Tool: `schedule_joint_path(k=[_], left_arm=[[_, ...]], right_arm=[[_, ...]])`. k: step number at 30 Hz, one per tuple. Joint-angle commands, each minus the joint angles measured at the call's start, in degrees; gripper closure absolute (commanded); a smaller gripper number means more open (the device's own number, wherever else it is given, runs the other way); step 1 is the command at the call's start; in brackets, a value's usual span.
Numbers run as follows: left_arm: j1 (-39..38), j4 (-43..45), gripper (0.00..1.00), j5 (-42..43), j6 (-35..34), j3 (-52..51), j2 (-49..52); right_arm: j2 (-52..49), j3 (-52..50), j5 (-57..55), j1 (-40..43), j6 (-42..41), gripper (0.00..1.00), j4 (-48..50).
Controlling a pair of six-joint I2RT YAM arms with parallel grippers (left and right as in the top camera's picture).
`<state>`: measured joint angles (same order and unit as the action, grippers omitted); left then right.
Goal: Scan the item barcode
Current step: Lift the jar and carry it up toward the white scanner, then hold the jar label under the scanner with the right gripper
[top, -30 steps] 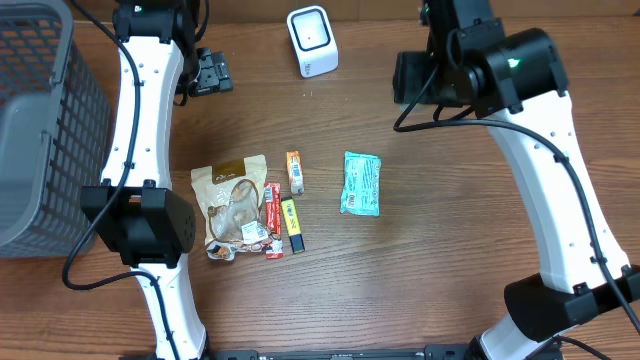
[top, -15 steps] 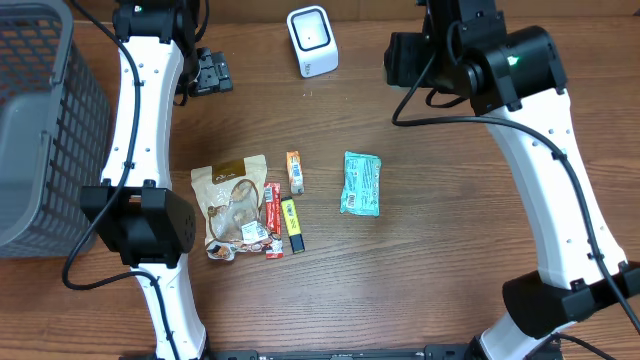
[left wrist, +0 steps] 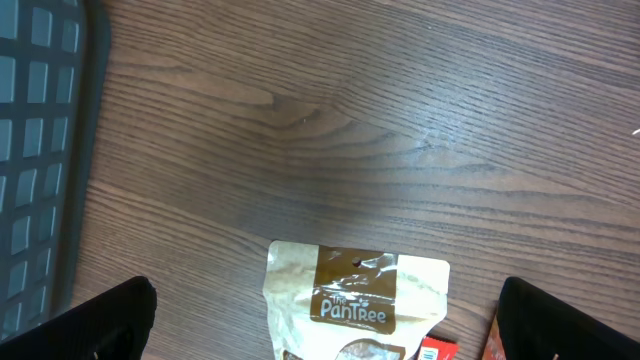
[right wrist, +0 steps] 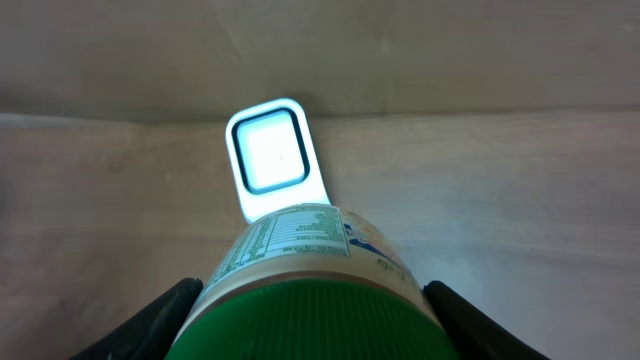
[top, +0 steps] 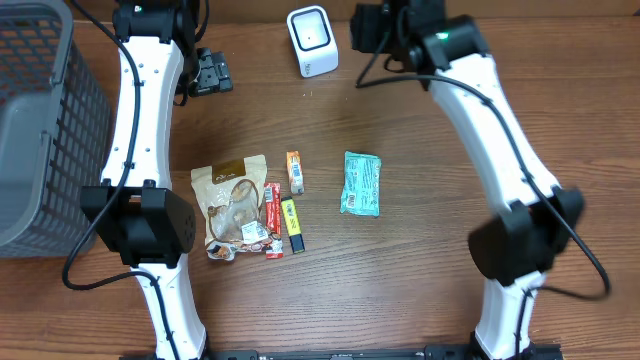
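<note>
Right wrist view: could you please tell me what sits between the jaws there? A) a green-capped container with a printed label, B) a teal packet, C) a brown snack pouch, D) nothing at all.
A: a green-capped container fills the gap between the jaws, with the white scanner just beyond it.

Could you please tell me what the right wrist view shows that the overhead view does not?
Only the right wrist: a green-lidded bottle in the right gripper, printed label visible. Only overhead: the basket, the brown snack pouch, the teal pack and the left arm. Shared: the white scanner and wooden table.
</note>
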<state>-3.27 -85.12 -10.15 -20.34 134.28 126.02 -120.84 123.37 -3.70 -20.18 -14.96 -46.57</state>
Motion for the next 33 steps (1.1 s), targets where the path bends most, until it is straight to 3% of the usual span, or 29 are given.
schedule_joint_path(k=[1, 18, 23, 33], left_arm=[[0.11, 0.04, 0.0, -0.76, 1.27, 0.07, -0.46], [0.11, 0.04, 0.0, -0.76, 1.27, 0.07, -0.46], [0.11, 0.04, 0.0, -0.76, 1.27, 0.07, -0.46], [0.11, 0.04, 0.0, -0.76, 1.27, 0.07, -0.46]], right_arm=[[-4.09, 0.74, -0.02, 0.31, 0.24, 0.61, 6.03], [-22.05, 0.74, 4.37, 0.15, -0.15, 0.63, 48.48], [-22.25, 0.74, 5.35, -0.68, -4.59, 0.62, 51.04], [-26.34, 0.74, 4.85, -2.32, -4.52, 0.63, 59.78]])
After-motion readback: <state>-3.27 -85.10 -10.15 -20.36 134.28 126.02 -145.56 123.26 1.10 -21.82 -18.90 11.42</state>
